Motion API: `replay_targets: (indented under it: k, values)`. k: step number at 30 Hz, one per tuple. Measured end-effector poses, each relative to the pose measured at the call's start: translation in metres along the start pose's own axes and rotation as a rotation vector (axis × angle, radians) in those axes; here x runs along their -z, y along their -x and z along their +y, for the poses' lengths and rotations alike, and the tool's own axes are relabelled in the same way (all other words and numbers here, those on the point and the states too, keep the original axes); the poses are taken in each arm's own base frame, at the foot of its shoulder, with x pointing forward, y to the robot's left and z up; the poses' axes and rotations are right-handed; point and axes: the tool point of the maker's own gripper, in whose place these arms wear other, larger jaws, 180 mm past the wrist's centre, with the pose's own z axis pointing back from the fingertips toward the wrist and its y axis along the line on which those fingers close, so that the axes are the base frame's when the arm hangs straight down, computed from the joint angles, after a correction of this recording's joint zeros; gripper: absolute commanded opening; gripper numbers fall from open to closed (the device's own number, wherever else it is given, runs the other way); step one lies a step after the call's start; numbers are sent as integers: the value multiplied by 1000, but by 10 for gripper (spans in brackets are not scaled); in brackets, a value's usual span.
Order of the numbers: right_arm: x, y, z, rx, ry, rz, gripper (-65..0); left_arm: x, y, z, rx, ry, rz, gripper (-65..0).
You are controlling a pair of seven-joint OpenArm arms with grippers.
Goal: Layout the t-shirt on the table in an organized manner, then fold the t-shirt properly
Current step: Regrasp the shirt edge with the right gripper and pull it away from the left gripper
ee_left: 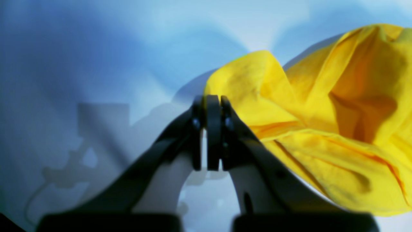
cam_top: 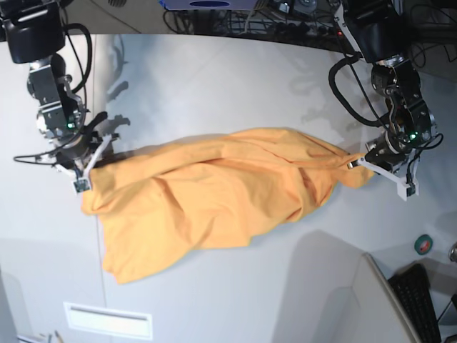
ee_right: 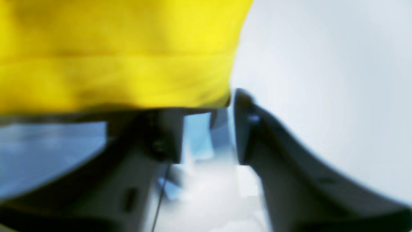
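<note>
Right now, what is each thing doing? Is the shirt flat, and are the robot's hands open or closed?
t-shirt: on the table, stretched between both arms, still rumpled and not folded.
left gripper: jaws shut on one end of the shirt.
right gripper: at the shirt's other end, jaws standing apart, cloth edge lying over one of them; whether it grips is unclear.
table: shirt lying on it.

The t-shirt (cam_top: 214, 193) is soft, matt, creased cotton-like cloth; the desk (cam_top: 214, 86) is smooth, pale and faintly sheened; fingers (ee_left: 213, 129) look matt black plastic.
</note>
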Motion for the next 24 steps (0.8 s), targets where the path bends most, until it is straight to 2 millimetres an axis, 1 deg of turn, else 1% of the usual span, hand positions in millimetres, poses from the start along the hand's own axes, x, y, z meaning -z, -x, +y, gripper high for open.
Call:
replay_targets:
  k: [3,5,7,10,12,13,15,17,19,20,22,23,24]
  values:
    - [-2,3,1,3,-3,22,-650,0,0,0,0,-1,0,-650]
    - [-11,4,4,-6,-3,32,-650,0,0,0,0,1,1,-650]
    - [-27,12,12,-9,-18,70,-650,0,1,0,1,0,1,-650]
    - [-59,26,28,-23,-52,159,-650,0,2,1,1,-2,1,-650]
    - [-80,29,37,-28,-72,202,-650,-5,5,2,13,-6,2,-650]
    - [-90,26,40,-28,-81,208,-650,-9,5,3,20,-9,-7,-650]
    - [-110,20,43,-34,-88,219,-650,-20,-2,4,39,-20,-40,-650]
    - [-131,15,44,-45,-95,242,-650,-32,-17,4,56,-27,-93,-650]
    - [-148,1,40,-88,-102,227,-650,-44,-35,2,73,-27,-158,-650]
    - [-154,-3,39,-116,-99,230,-650,-50,-42,1,79,-29,-182,-650]
    - [-154,-1,39,-176,-121,264,-650,-58,-49,0,89,-35,-204,-650]
    - [-154,4,38,-195,-127,299,-650,-58,-49,0,90,-35,-193,-650]
    - [-153,1,38,-201,-127,292,-650,-57,-48,0,88,-36,-173,-650]
